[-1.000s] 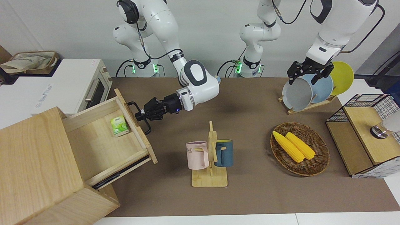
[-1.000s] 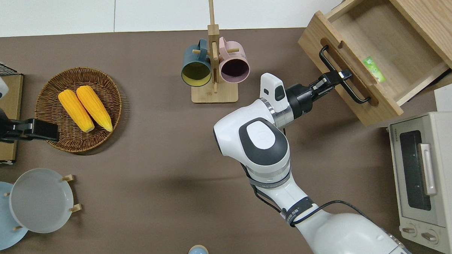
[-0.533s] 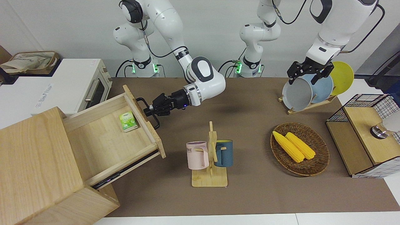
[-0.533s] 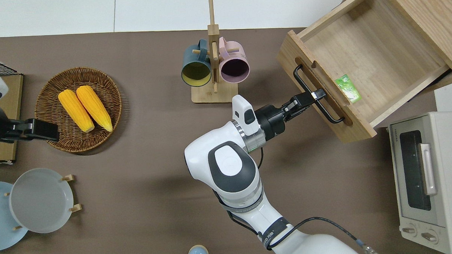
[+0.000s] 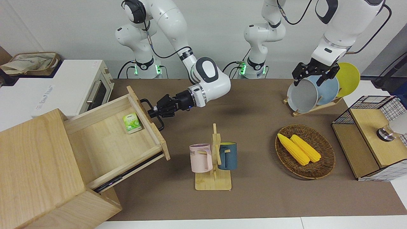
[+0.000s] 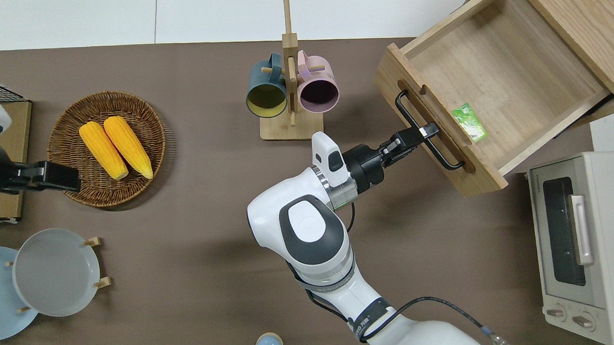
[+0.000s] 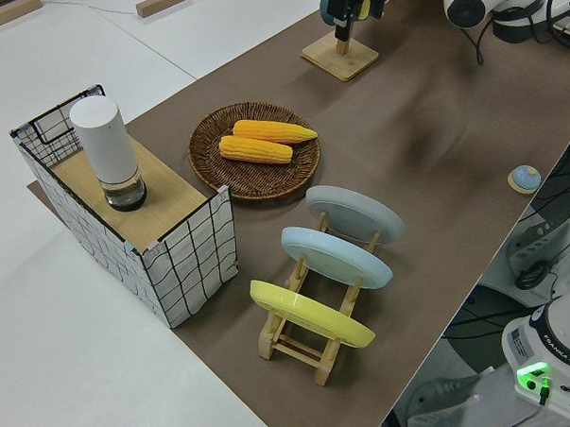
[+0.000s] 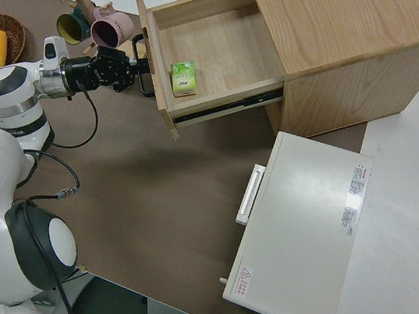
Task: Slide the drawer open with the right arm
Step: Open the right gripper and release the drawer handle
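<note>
The pale-wood drawer (image 5: 105,144) stands pulled far out of the light wooden cabinet (image 5: 35,159); it also shows in the overhead view (image 6: 497,69) and the right side view (image 8: 210,46). My right gripper (image 5: 153,112) is shut on the drawer's black U-shaped handle (image 6: 412,115), near its middle, in the overhead view (image 6: 424,132) and the right side view (image 8: 131,73). A small green packet (image 5: 132,123) lies in the drawer against its front panel. My left arm is parked, its gripper (image 5: 313,74) open and empty.
A white toaster oven (image 5: 70,86) stands beside the cabinet, nearer to the robots. A wooden mug rack (image 5: 213,159) with a pink and a blue mug stands mid-table, close to the drawer's front. A basket (image 5: 327,165) of corn, a plate rack (image 5: 318,92) and a wire-mesh box (image 5: 372,136) are at the left arm's end.
My right gripper has pulled the handle toward the table's middle and the drawer has slid a little further out; most of that came in the first half second, then only a little more.
</note>
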### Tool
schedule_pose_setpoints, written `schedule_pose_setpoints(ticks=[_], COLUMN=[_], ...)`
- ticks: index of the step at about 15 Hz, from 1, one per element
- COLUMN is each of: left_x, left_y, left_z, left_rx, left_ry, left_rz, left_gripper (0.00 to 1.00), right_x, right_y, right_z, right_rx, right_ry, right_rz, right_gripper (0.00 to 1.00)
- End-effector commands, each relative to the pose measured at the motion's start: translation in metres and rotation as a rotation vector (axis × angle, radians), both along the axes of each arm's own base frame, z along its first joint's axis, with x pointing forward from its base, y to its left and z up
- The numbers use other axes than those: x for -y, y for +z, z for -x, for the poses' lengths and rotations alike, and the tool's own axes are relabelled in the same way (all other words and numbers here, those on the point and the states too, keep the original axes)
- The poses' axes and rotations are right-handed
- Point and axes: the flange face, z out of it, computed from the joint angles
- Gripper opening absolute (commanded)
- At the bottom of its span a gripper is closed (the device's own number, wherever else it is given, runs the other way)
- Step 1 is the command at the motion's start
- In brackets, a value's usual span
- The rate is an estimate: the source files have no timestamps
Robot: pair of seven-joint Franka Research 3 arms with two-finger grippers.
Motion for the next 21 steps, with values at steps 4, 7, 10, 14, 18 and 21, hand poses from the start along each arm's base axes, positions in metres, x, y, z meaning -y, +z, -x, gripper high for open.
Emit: schedule_pose_setpoints(ticks=[4, 7, 10, 14, 18, 21], left_x=[-0.001, -0.001, -0.001, -0.001, -0.001, -0.001], left_y=[0.004, 0.003, 0.003, 0.004, 0.004, 0.003], left_z=[-0.002, -0.002, -0.002, -0.002, -0.002, -0.002], left_rx=[-0.005, -0.006, -0.006, -0.005, -0.005, -0.006], left_ry=[-0.011, -0.011, -0.011, -0.011, -0.011, -0.011], left_rz=[-0.016, -0.016, -0.016, -0.016, -0.016, -0.016], left_gripper=[0.99, 0.99, 0.99, 0.99, 0.99, 0.99], right_x=[-0.007, -0.009, -0.008, -0.01, -0.036, -0.051], right_y=[0.007, 0.008, 0.006, 0.009, 0.013, 0.018], right_z=[0.003, 0.004, 0.005, 0.006, 0.022, 0.031], right_rx=[-0.03, -0.027, -0.011, 0.003, -0.007, -0.005], right_ry=[-0.002, 0.0, -0.008, -0.029, -0.005, 0.003], right_rz=[0.025, 0.021, 0.003, -0.05, -0.079, -0.089], right_gripper=[0.981, 0.983, 0.983, 0.983, 0.983, 0.983])
